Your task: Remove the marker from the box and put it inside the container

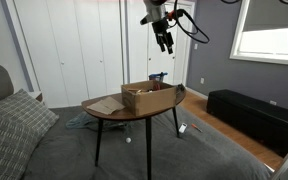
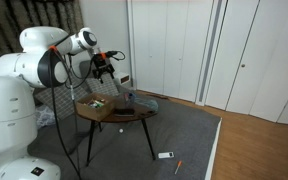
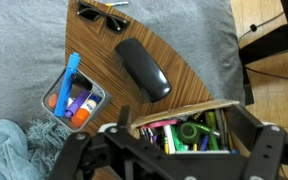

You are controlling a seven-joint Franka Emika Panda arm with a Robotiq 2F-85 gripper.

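Gripper (image 3: 169, 152) wide open, nothing btwn the fingers (image 3: 72, 150). In an exterior view it hangs high above the table (image 1: 104, 108), well clear of the box (image 1: 149, 100). 1 box, cardboard, flaps out, on the round wooden top. In wrist view it sits right under the claw and holds a jumble of markers (image 3: 174, 135): green, pink, yellow etc., too crowded to count, more than 5. They lie flat, long axes mostly running up and down the frame; can't tell which way the caps point, nor which one is the task's marker. 1 container (image 3: 50, 100), small grey bin, near the table edge, apart from the box. Inside it: 1 long blue marker (image 3: 71, 75) leaning, long axis lower-left to upper-right, top end poking over the rim, plus approx 3 shorter ones w/ orange and purple ends. Also on the table: 1 pr sunglasses (image 3: 102, 15) and 1 black case (image 3: 144, 68), the case lying diagonally btwn the sunglasses and the box.
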